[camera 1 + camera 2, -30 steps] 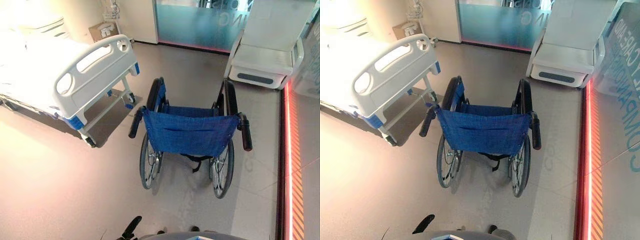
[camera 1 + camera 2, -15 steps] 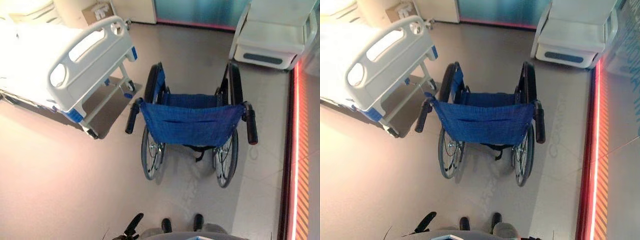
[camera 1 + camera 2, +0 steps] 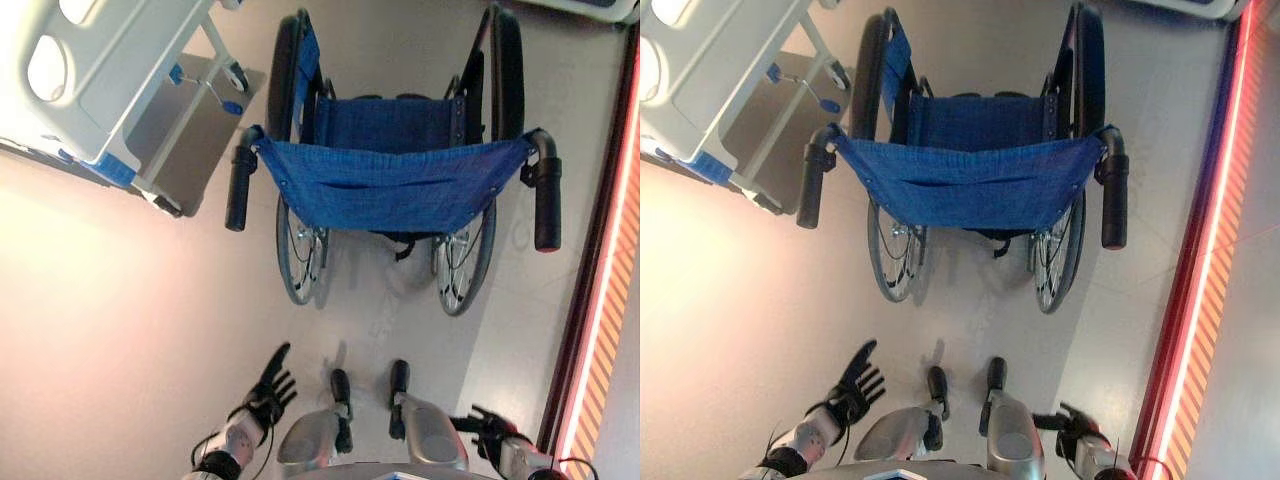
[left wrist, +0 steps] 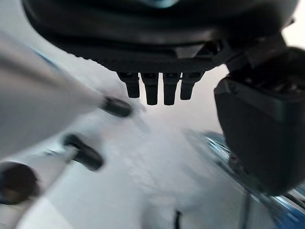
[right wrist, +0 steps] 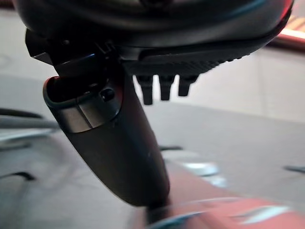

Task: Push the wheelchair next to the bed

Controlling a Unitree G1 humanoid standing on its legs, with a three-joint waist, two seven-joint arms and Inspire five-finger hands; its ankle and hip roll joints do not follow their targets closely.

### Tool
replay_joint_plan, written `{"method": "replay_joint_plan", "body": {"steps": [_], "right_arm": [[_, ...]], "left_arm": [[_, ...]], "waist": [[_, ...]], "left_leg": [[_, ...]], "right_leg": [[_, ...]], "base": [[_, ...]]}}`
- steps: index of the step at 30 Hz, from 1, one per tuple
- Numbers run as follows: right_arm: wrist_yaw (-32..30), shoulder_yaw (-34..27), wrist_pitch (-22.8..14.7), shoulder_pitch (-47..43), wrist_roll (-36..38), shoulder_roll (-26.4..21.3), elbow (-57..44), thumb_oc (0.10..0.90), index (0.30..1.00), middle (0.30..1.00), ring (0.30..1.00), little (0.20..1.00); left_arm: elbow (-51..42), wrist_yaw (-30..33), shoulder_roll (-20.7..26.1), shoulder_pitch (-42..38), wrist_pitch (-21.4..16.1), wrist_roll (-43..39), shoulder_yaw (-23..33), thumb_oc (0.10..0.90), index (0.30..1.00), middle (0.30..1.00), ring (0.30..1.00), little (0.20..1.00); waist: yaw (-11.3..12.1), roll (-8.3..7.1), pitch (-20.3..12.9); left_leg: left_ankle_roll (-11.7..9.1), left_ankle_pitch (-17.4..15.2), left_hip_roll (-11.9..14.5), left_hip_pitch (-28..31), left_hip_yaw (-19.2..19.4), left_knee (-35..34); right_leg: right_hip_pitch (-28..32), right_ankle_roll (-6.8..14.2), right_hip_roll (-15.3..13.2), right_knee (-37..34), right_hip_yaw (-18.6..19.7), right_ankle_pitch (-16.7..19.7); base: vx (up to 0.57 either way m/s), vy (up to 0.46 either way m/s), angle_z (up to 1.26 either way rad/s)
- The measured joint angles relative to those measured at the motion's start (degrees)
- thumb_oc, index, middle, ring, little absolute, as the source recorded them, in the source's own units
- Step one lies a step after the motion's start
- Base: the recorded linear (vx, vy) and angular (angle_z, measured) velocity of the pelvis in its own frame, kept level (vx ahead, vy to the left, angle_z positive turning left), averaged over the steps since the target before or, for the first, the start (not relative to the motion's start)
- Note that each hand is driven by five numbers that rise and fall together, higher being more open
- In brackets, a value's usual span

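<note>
Behind the wheelchair [image 3: 390, 170], not yet gripping.
Eye views: we see it beside the bed [image 3: 80, 90], push handles facing us; left robot hand [image 3: 268, 388] and right robot hand [image 3: 1072, 428] low. Wrist views: both empty, fingers relaxed.

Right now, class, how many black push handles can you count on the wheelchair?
2. The left push handle juts back on the bed side of the wheelchair; the right push handle is on the side by the red floor strip. Neither hand touches them.
</note>
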Motion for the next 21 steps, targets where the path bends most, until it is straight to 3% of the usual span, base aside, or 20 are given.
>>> {"method": "replay_joint_plan", "body": {"steps": [8,11,21], "right_arm": [[-7.62,-8.95,-2.0,4.15,4.85,-1.79,-17.67,0.8,0.9,0.9,0.9,0.9],[-7.99,-15.33,-3.48,8.61,6.53,-2.35,-26.84,0.8,0.9,0.9,0.9,0.9],[-10.79,-24.19,-4.62,11.94,8.07,-5.99,-39.82,0.8,0.9,0.9,0.9,0.9]], "left_arm": [[-10.67,1.17,4.05,5.6,0.0,-1.77,9.12,0.8,0.9,0.9,0.9,0.9],[-18.86,-0.25,5.84,10.44,0.61,-1.84,12.07,0.8,0.9,0.9,0.9,0.9],[-28.56,0.83,9.37,13.08,3.12,-4.67,17.76,0.8,0.9,0.9,0.9,0.9]], "waist": [[-1.24,-0.81,0.61],[-1.21,-1.5,0.98],[-2.24,-1.74,0.87]], "left_leg": [[-0.02,-0.01,0.03,1.64,0.02,-0.21],[-0.02,-0.02,0.01,2.36,-0.03,-0.33],[0.24,0.17,-0.24,3.97,0.62,-1.55]], "right_leg": [[1.66,0.06,0.04,-0.33,-0.16,0.03],[2.88,0.38,0.15,-1.39,-0.12,0.31],[4.1,0.64,0.17,-2.28,0.46,0.91]], "base": [[0.0,-0.004,0.0],[0.0,0.0,0.0],[0.01,-0.002,-0.03]]}}
